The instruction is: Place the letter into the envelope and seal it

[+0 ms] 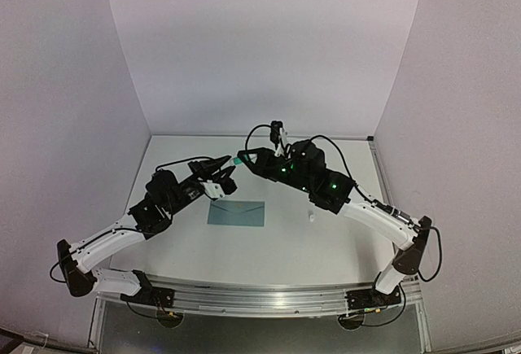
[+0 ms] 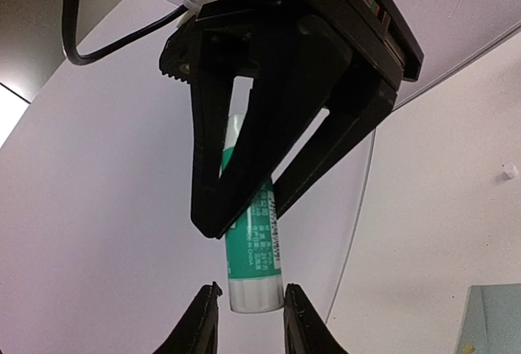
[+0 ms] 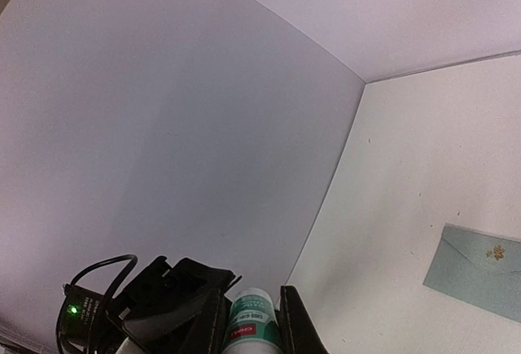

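The envelope [image 1: 236,213], teal and closed flat, lies on the white surface [image 1: 293,248] between the two arms, its long edges running left to right. In the right wrist view a small gold emblem [image 3: 495,252] shows on its face, beside the slanting edge of the flap, which lies down against the body. No cream sheet shows in any view.

Above the envelope's far edge, clear of the paper, the two arms meet tip to tip. The right tool [image 1: 241,159] is clamped on a green glue stick [image 2: 251,248], its black fingers closed against the middle of the tube. The tube's white end points toward the left arm. The left tool [image 2: 251,325] has its two fingers set narrowly apart, one on each side of that white end. The far finger sits right against the tube. Whether the pair actually presses on it cannot be told from these views.

A small white piece [image 1: 310,217] rests on the surface to the right of the envelope, well apart from it and under the right arm's forearm. Plain pale walls [image 1: 260,45] close the surface in on three sides.
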Tool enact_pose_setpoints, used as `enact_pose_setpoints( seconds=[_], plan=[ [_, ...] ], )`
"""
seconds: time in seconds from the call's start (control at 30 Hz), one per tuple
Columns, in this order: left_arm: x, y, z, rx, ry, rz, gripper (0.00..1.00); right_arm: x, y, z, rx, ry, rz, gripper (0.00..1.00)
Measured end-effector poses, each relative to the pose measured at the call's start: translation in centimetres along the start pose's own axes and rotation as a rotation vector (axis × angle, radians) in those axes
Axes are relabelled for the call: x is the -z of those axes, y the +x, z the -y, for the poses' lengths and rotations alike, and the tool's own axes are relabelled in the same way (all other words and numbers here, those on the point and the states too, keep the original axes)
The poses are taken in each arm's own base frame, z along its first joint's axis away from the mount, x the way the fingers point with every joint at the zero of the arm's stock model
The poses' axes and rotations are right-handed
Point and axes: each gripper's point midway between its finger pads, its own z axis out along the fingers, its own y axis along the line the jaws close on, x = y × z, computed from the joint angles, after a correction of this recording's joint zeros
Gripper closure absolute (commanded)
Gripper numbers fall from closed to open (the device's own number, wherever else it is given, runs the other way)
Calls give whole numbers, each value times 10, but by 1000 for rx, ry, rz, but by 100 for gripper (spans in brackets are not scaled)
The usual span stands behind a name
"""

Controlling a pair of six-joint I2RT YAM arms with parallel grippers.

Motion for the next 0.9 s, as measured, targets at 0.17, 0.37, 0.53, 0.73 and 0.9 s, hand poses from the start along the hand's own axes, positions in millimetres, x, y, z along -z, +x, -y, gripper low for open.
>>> enact_pose_setpoints(
  seconds=[0.17,0.37,0.53,0.73,0.9],
  plan=[
    [-2,1,1,17,11,-8,89,0,-1,-2,-2,-10,7,100],
    [-4,1,-3,50,16,-23,100,0,-5,-2,-15,-15,18,100],
    [-3,3,-5,82,21,-44,100,0,-8,-2,-18,-17,29,100],
    [-2,3,-6,132,32,-61,100,0,-11,-3,-18,-22,39,100],
    [-1,2,-4,148,46,-57,92,0,-11,-3,-18,-23,38,100]
  ],
)
